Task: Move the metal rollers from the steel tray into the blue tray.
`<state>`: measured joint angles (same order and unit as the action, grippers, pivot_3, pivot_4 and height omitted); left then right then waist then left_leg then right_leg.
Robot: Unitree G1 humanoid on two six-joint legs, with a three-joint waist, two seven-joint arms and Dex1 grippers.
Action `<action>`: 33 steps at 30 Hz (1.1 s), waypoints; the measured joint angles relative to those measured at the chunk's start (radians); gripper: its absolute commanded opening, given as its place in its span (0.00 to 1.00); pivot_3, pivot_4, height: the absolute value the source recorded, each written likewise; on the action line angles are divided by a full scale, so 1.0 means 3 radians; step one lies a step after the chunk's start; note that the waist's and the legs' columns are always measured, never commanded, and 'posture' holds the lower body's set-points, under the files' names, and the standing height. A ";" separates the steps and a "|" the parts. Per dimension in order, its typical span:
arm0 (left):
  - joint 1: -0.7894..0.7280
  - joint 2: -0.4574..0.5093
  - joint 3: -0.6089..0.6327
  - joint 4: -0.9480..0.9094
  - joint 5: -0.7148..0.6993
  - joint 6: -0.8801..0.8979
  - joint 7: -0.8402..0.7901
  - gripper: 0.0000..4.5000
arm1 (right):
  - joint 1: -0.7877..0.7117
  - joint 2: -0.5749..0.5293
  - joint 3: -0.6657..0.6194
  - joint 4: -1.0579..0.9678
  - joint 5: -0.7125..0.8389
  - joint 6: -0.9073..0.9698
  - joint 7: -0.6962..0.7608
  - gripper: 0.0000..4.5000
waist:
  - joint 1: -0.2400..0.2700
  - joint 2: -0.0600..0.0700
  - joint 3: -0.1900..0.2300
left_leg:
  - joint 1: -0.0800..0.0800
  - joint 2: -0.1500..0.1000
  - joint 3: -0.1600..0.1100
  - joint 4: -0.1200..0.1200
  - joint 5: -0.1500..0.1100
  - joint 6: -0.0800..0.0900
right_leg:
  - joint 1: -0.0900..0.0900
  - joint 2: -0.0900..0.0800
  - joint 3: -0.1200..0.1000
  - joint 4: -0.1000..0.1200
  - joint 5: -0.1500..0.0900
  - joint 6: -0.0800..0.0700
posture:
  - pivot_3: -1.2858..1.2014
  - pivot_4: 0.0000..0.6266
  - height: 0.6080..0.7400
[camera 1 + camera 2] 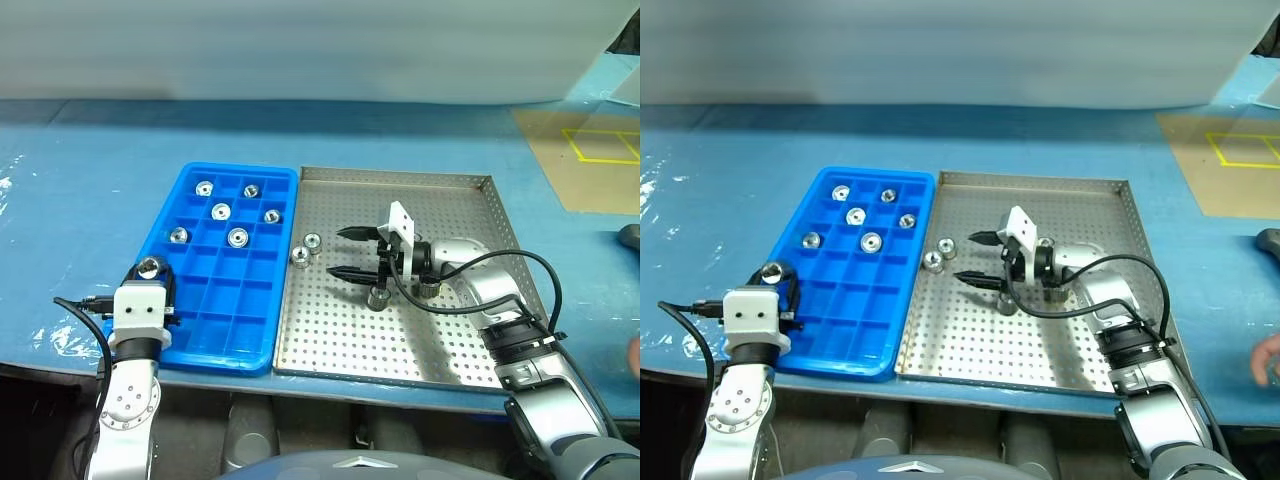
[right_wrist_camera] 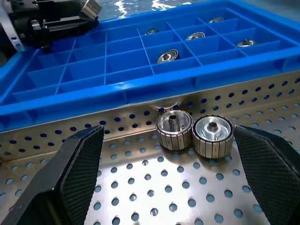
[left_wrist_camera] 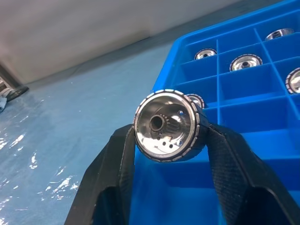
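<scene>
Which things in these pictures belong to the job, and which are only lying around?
Belong to the job:
- metal rollers
- steel tray
- blue tray
- left gripper, shut on a roller
- right gripper, open above the steel tray

Only lying around:
- yellow tape outline on the brown sheet
- dark object at the table's right edge

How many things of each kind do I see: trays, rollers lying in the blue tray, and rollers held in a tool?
Trays: 2, the blue tray and the steel tray
Rollers in the blue tray: 6
Roller held in the left tool: 1
Total: 9
</scene>
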<state>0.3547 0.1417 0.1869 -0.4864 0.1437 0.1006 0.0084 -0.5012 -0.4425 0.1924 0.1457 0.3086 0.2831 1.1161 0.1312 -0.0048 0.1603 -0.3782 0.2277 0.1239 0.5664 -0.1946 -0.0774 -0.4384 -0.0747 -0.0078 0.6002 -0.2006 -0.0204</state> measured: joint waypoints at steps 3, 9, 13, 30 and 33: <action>-0.0008 -0.0036 0.0000 -0.0059 0.0015 0.0129 0.0004 0.42 | -0.0006 0.0001 -0.0001 0.0016 -0.0007 -0.0002 0.0007 1.00 | -0.0001 0.0000 0.0000 | 0.0000 0.0000 0.0000 0.0000 0.0000 0.0000 | 0.0000 0.0000 0.0000 0.0000 0.0000 0.0000 | 0.64 0.24 1.00; -0.0009 -0.0137 -0.0022 -0.0241 0.0049 0.0473 0.0016 0.42 | -0.0005 0.0001 -0.0001 0.0023 -0.0032 -0.0015 0.0016 1.00 | -0.0001 0.0000 0.0000 | 0.0000 0.0000 0.0000 0.0001 0.0000 0.0000 | 0.0000 0.0000 0.0000 0.0003 0.0000 0.0000 | 0.63 0.24 1.00; 0.0024 -0.0215 -0.0060 -0.0369 0.0046 0.0663 0.0016 0.42 | -0.0004 -0.0003 -0.0001 0.0023 -0.0041 -0.0015 0.0015 1.00 | 0.0001 0.0000 0.0000 | 0.0000 0.0000 0.0000 0.0005 0.0000 -0.0001 | 0.0000 0.0000 0.0001 0.0009 0.0000 0.0000 | 0.63 0.24 1.00; -0.0111 -0.0429 0.0041 -0.0579 -0.0017 0.1303 0.0142 0.42 | 0.0010 -0.0036 -0.0009 0.0023 -0.0044 -0.0015 -0.0007 1.00 | -0.0005 0.0000 0.0000 | -0.0003 0.0001 0.0000 0.0013 0.0001 0.0000 | 0.0000 0.0001 0.0002 0.0015 0.0000 0.0000 | 0.62 0.24 1.00; -0.0159 -0.0426 0.0063 -0.0564 -0.0035 0.1361 0.0148 0.65 | 0.0013 -0.0036 -0.0009 0.0023 -0.0044 -0.0015 -0.0017 1.00 | -0.0001 0.0003 -0.0002 | -0.0002 0.0001 0.0000 0.0013 0.0001 -0.0001 | 0.0001 0.0000 0.0002 0.0016 0.0000 0.0000 | 0.62 0.24 1.00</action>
<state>0.3069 0.0140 0.2059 -0.6557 0.1331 0.5089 0.0529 -0.4974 -0.4533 0.1897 0.1525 0.2953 0.2785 1.1110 0.1309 -0.0038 0.1597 -0.3787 0.2280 0.1238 0.5703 -0.1944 -0.0776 -0.4383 -0.0747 -0.0074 0.6049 -0.2007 -0.0204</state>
